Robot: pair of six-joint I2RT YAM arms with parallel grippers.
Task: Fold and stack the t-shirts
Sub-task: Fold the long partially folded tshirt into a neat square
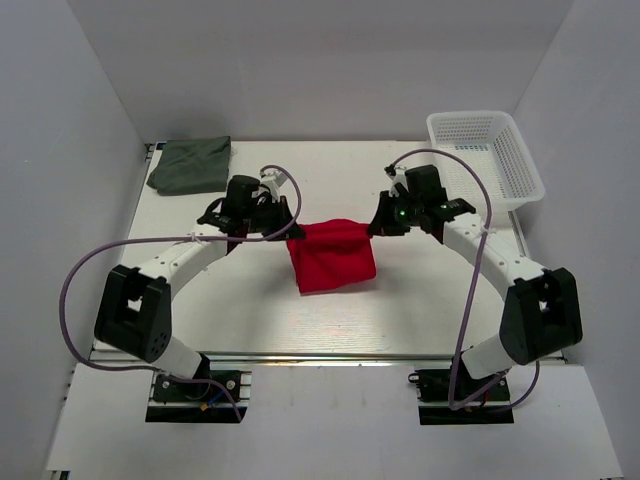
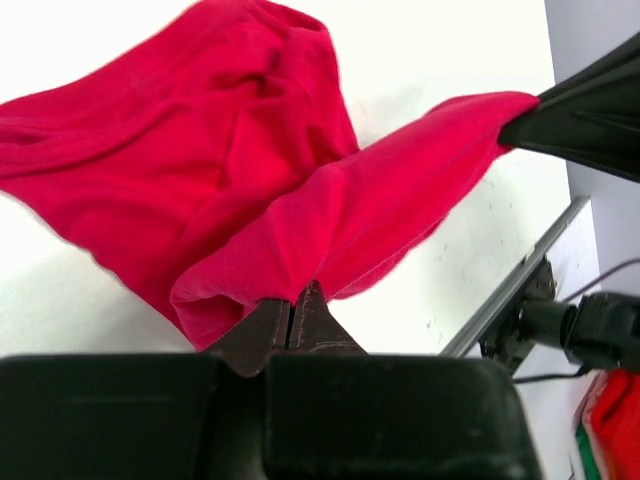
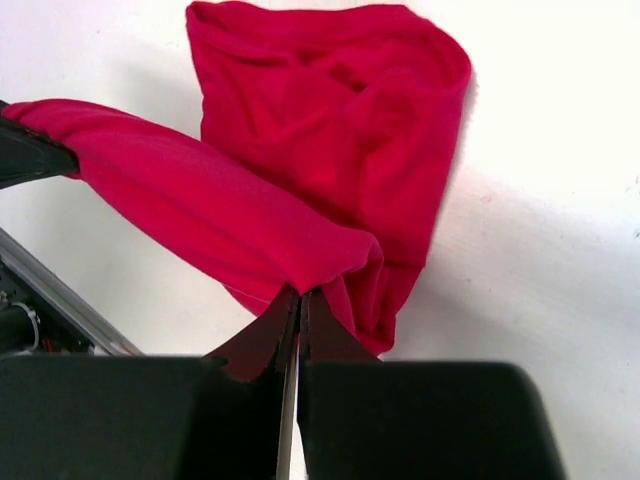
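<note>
Carefully now: left claw (image 1: 295,232) and right claw (image 1: 375,225) each pinch the red shirt (image 1: 335,262); hold its edge taut and lower both together.

Top view: fixed, high over the near edge of the table (image 1: 330,320), facing down and forward across all of it, from afar. Left wrist view: close, looking over the left gripper (image 2: 292,300) along the red shirt (image 2: 200,150) toward the right gripper (image 2: 512,125). Right wrist view: close, facing the opposite way. All three share the shirt
</note>
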